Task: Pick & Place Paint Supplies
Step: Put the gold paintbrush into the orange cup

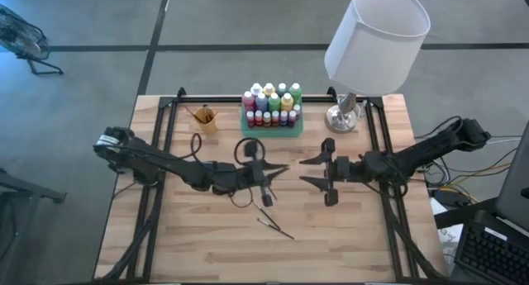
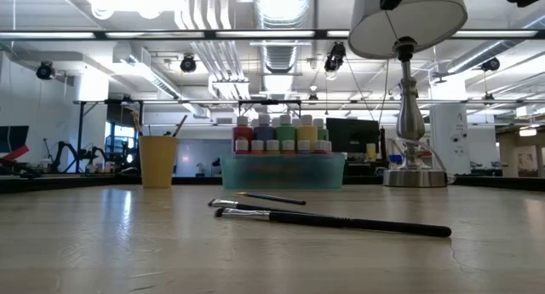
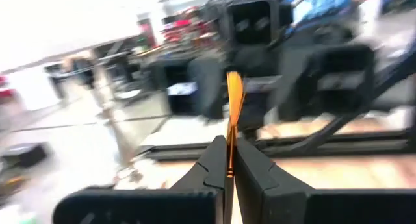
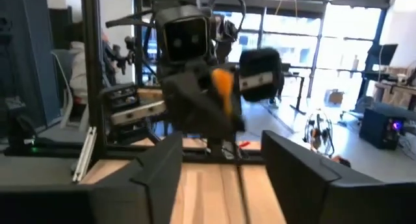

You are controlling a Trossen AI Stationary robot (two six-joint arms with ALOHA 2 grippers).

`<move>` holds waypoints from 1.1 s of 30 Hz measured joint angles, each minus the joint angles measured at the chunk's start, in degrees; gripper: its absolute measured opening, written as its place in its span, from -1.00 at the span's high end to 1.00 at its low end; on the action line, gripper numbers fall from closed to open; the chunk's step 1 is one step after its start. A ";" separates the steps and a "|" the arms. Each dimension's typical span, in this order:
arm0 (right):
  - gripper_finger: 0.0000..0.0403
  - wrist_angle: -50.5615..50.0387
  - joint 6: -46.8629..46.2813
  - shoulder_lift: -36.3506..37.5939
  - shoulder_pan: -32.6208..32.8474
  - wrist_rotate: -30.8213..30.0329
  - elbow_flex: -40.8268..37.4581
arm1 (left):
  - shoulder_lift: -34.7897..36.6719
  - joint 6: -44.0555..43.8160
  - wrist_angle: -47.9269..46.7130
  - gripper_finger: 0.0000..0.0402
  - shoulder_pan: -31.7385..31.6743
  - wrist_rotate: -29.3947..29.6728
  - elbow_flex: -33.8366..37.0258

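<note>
Both arms are out over the middle of the table, facing each other. The left gripper [image 1: 279, 171] has its fingers pinched tight on something thin and orange [image 3: 233, 110] that stands up between the tips; it's blurred in the left wrist view, so I can only say it looks like a slim brush-like piece. Across from it, the right gripper [image 1: 310, 170] has its fingers spread apart with nothing between them, and in the right wrist view that same orange item [image 4: 222, 89] shows at the tip of the other arm, just ahead of the open fingers [image 4: 159, 169].

Down on the wood, two dark-handled paintbrushes [image 1: 274, 225] lie loose near the front of the table, below the left gripper. From table height the longer paintbrush [image 2: 341, 221] lies nearest, with a shorter one [image 2: 272, 198] just behind it.

At the back sits the green tray [image 1: 273, 130], packed with paint bottles [image 1: 271, 103] in red, green, yellow, blue and white, all upright. Left of the tray is the small orange cup [image 1: 205, 119] with a couple of brush handles poking out. To the right of the tray stands a lamp [image 1: 376, 37] with a white shade
</note>
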State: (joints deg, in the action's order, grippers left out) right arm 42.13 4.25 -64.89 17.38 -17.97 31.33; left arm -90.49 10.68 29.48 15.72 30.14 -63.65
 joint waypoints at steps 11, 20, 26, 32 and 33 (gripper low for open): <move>-0.37 -7.54 -0.36 5.28 -0.04 -0.02 0.00 | 14.65 1.49 -12.02 0.94 0.25 21.64 6.88; -0.53 -7.64 0.43 4.82 -0.21 -0.09 0.00 | 32.43 0.24 -11.32 0.94 -0.62 34.52 18.95; -0.63 -7.26 0.38 4.82 -0.18 -0.12 0.00 | 40.24 0.59 -4.98 0.94 -4.69 36.01 28.68; -0.72 -7.17 0.68 4.82 -0.18 -0.13 0.00 | 44.13 1.53 3.13 0.94 -10.46 36.03 37.14; -0.74 -7.17 0.66 4.82 -0.18 -0.16 0.00 | 44.55 1.54 3.63 0.94 -11.51 36.02 38.06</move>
State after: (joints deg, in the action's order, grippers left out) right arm 34.96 4.91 -60.07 17.19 -18.13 31.33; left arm -45.95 12.22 33.11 4.22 66.16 -25.58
